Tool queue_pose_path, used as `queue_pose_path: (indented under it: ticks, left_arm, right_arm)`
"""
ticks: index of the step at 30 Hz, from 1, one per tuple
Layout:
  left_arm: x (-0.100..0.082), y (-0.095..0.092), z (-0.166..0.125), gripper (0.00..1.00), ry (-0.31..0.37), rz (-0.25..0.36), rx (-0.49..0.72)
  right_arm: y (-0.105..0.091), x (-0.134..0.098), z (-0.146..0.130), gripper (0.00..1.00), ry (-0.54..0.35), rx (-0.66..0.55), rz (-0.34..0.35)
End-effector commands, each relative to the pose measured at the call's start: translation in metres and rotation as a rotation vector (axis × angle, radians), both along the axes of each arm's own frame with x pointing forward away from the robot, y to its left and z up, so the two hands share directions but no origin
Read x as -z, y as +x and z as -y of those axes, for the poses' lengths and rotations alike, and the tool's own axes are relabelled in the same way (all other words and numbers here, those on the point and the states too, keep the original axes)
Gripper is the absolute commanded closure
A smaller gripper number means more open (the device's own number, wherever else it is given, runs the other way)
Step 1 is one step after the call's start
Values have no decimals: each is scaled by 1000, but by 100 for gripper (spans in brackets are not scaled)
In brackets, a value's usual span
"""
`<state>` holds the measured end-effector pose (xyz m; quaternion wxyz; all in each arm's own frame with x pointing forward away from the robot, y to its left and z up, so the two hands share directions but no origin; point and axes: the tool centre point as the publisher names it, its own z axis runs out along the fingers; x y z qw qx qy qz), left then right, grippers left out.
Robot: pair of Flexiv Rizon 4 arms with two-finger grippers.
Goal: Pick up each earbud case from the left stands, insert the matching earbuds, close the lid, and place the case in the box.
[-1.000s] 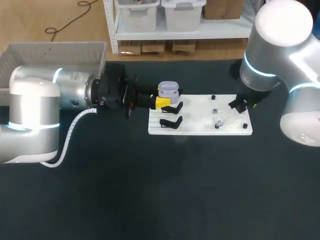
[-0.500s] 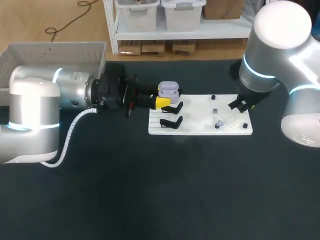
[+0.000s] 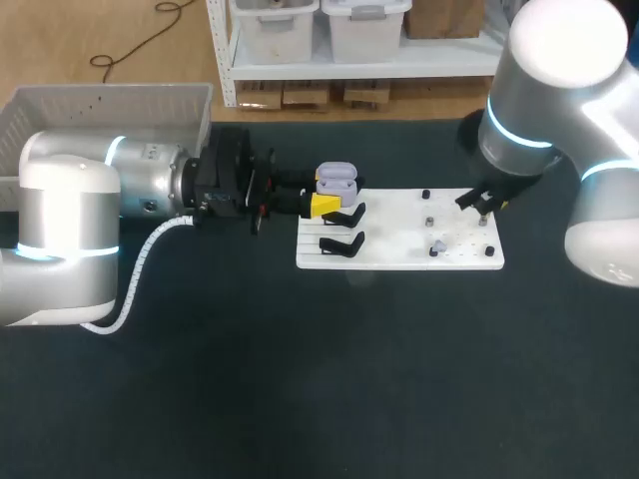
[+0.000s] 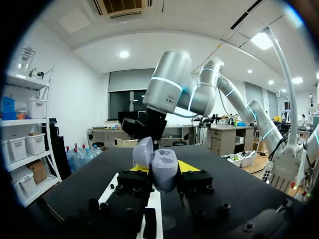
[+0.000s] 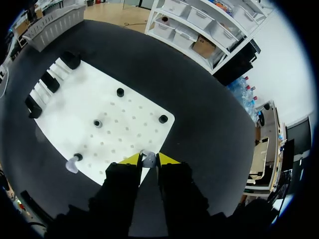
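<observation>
Earbud case (image 3: 336, 178), lid tipped open, is clamped from both sides between the yellow fingertips of the left gripper (image 3: 324, 205); the left arm (image 3: 70, 200) lies level across the table from the left, its fingers pointing along the table towards the white board (image 3: 389, 230). The right arm (image 3: 549, 60) comes down from the right and hangs over the board's far right corner. From the head view its fingers are mostly hidden under its own wrist; the right wrist view shows the right gripper (image 5: 148, 160) nearly closed, pinching a small pale earbud (image 5: 148, 157) between its tips at the board's edge, though whether the earbud touches the board cannot be told. The case is held near the three black stands (image 3: 342, 217) at the board's left end, well apart from the right gripper. A second earbud (image 3: 438, 245) lies on the board near its front edge
</observation>
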<state>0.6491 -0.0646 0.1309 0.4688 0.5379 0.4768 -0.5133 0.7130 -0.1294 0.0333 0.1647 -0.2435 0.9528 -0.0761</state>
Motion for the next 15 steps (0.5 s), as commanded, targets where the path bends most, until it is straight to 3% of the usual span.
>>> queue_pose_path:
  ticks: [1,4,8,15]
  left_arm:
    - [0,1,0,100,1,-1,3]
    - [0,1,0,100,1,-1,3]
    - [0,1,0,100,1,-1,3]
    - [0,1,0,100,1,-1,3]
  right_arm:
    - [-16,-37,-1,100,7,10,10]
    - [-20,-60,-8,100,3,24,-7]
    - [-24,-89,-16,100,16,117,-111]
    - [-38,-123,-41,100,56,208,-147]
